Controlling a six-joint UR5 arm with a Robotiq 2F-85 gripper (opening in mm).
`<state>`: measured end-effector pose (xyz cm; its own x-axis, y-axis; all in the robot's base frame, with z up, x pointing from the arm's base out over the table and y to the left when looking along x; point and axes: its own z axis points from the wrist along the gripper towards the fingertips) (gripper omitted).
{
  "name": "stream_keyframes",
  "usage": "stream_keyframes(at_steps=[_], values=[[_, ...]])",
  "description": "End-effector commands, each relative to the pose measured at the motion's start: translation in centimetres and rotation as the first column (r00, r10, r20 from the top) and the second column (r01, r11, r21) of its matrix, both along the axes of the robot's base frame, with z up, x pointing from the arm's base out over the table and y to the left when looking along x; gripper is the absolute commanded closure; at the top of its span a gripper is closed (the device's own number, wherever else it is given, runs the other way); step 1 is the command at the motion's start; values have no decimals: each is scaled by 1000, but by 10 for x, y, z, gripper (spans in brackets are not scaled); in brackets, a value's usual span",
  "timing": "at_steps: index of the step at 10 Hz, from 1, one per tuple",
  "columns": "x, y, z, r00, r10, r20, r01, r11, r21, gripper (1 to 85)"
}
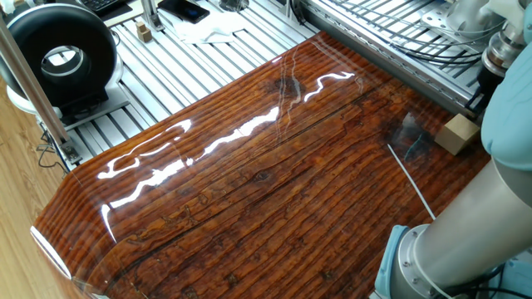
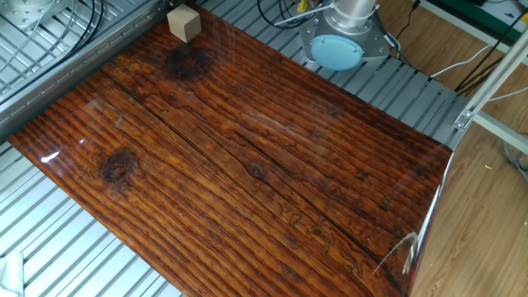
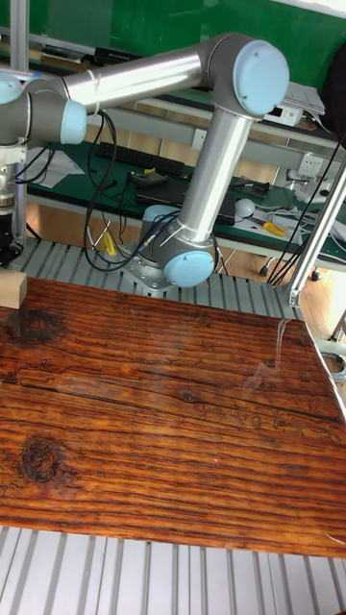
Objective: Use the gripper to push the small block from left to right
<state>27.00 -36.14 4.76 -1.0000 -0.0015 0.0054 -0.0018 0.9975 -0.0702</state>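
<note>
The small block is a plain tan wooden cuboid near the far right edge of the dark wooden board. In the other fixed view the small block sits at the board's top corner, and in the tall view the small block lies at the left edge. My gripper hangs just behind and above the block, partly hidden by the arm's light-blue cap. In the tall view the gripper is cut by the frame edge right above the block. Its jaws do not show clearly, and contact with the block cannot be judged.
The arm's base stands on the slotted metal bed beside the board. A black round device, a tiny wooden piece and a white cloth lie beyond the board. Cables run along the rails.
</note>
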Motion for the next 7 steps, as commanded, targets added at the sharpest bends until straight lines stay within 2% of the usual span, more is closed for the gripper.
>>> stream_keyframes(at_steps=[1,7], values=[[1,1,-1,1000,-10,7,10,1000,7,847],[4,3,-5,1000,-14,16,14,1000,21,847]])
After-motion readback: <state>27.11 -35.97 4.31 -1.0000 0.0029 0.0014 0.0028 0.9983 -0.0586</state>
